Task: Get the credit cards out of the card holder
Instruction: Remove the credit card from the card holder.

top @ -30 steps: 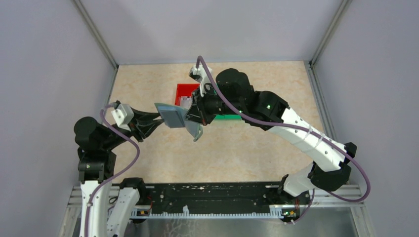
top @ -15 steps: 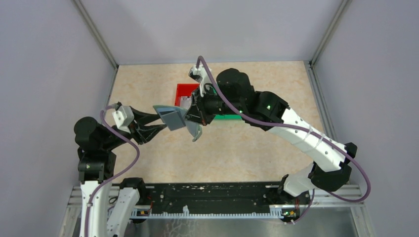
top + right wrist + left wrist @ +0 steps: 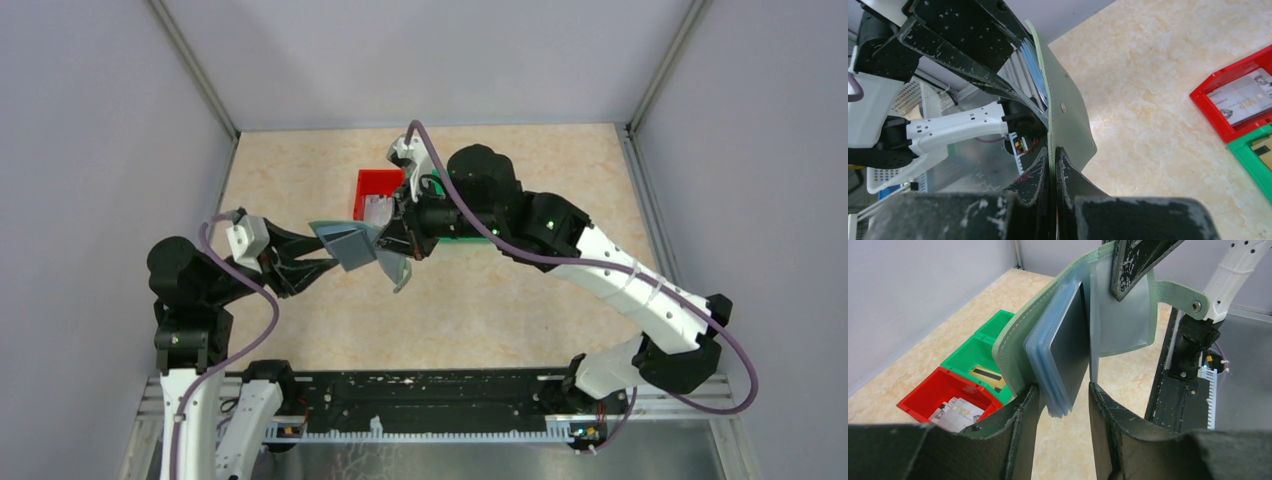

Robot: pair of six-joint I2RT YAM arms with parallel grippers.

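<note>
The card holder (image 3: 355,245) hangs open in mid-air, grey-green outside, pale blue pockets inside. My right gripper (image 3: 393,240) is shut on its grey-green cover (image 3: 1068,115), pinching it edge-on between the jaws (image 3: 1053,152). My left gripper (image 3: 328,250) is open. In the left wrist view (image 3: 1063,390) its fingers straddle the lower edge of the pocket leaves without squeezing them. A dark grey-black credit card (image 3: 1073,350) sits in the front pocket. The closing tab (image 3: 1178,297) with its snap sticks out to the right.
A red bin (image 3: 372,188) and a green bin (image 3: 462,238) sit on the table behind the holder. The red bin (image 3: 923,395) holds a white card (image 3: 955,412). The green bin (image 3: 998,322) holds a tan card with a black stripe (image 3: 985,376).
My left gripper's fingers have spread apart and still reach around the holder's left leaf. The right arm has shifted a little to the right, still holding the holder.
</note>
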